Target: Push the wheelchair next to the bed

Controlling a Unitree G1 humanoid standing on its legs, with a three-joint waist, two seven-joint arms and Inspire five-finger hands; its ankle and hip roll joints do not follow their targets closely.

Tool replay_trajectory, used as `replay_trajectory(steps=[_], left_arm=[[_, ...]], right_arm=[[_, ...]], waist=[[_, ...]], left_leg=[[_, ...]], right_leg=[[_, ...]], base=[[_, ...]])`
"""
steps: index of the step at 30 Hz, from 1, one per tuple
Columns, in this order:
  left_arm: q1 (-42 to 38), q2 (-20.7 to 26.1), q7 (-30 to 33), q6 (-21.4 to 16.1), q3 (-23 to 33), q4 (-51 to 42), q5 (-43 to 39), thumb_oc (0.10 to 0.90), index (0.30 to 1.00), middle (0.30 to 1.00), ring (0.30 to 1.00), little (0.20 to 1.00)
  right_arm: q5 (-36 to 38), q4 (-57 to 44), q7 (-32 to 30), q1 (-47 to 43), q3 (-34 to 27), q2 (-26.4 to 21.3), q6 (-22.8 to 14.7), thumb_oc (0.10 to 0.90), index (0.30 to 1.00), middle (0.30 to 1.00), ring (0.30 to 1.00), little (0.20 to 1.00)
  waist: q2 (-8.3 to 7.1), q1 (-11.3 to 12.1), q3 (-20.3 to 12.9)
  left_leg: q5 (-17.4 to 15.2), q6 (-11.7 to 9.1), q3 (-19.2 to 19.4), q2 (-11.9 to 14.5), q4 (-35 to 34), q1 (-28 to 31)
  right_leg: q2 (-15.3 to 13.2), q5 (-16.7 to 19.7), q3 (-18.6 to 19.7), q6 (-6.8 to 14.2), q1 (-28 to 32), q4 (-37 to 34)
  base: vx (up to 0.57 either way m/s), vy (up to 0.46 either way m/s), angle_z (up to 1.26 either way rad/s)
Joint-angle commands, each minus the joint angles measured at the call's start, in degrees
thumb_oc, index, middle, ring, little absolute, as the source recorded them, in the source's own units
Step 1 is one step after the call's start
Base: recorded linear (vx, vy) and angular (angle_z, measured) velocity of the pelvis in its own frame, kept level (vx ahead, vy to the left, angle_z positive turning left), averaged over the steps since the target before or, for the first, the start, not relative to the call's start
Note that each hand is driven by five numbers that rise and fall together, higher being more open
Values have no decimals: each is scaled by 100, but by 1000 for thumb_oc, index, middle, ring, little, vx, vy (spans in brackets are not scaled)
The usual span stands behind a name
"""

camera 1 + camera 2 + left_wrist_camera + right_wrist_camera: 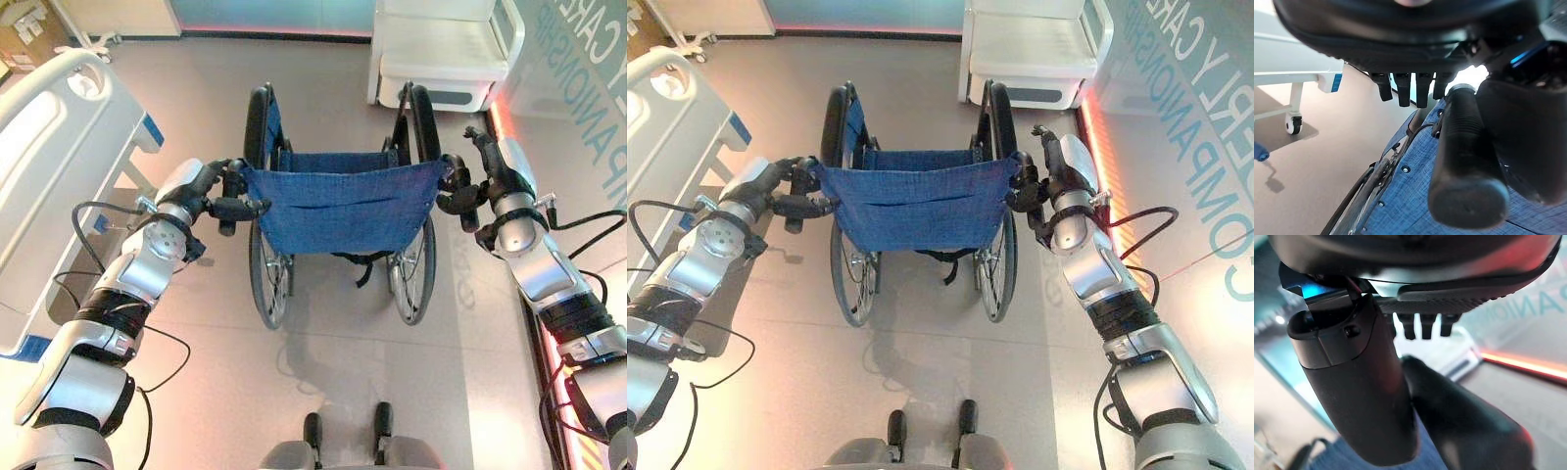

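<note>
A wheelchair with a blue cloth back stands in front of me, its black wheels on the beige floor, facing away. The white hospital bed runs along the left, a short gap from the chair. My left hand is at the left push handle, the thumb and fingers still open at the black grip. On the other side my right hand is open at the right push handle the same way, its thumb lying across the grip.
A white seat unit stands beyond the wheelchair at the far right. A wall with large lettering and a red light strip runs along the right. A wheeled stand's base sits at the far left past the bed.
</note>
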Motion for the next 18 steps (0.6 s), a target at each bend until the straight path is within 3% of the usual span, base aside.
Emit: replay_trajectory(steps=[1, 9, 13, 18], left_arm=[[-384, 285, -140, 532, -251, 756, 39, 800, 900, 900, 900, 900], [-772, 192, -282, 1157, -504, 1344, -428, 800, 900, 900, 900, 900], [-889, 10, -188, 1679, -451, 1716, -1232, 800, 900, 900, 900, 900], [-921, -200, -210, 1813, -354, 2077, -1574, 800, 900, 900, 900, 900]], right_arm=[[228, 477, 192, -663, 192, -620, 324, 800, 900, 900, 900, 900], [374, 1505, 756, -1160, 718, -490, 1018, 800, 900, 900, 900, 900], [367, 2178, 981, -1381, 829, -310, 1089, 800, 900, 900, 900, 900], [436, 2714, 1226, -1516, 894, -89, 1098, 800, 900, 900, 900, 900]], waist=[[-72, -79, -283], [-119, -42, -291], [-130, -8, -298], [-129, 15, -291]], left_leg=[[-422, 70, -17, -158, 724, -631], [-456, 64, 0, -154, 825, -648], [-475, 66, -13, -153, 868, -646], [-479, 59, -15, -149, 887, -642]], right_leg=[[4, -595, 47, 3, -229, 862], [-32, -604, -30, -27, -203, 886], [-44, -619, -54, -38, -177, 897], [-53, -632, -77, -48, -171, 920]], base=[[0, 0, 0], [0, 0, 0], [0, 0, 0], [-3, -2, 1]])
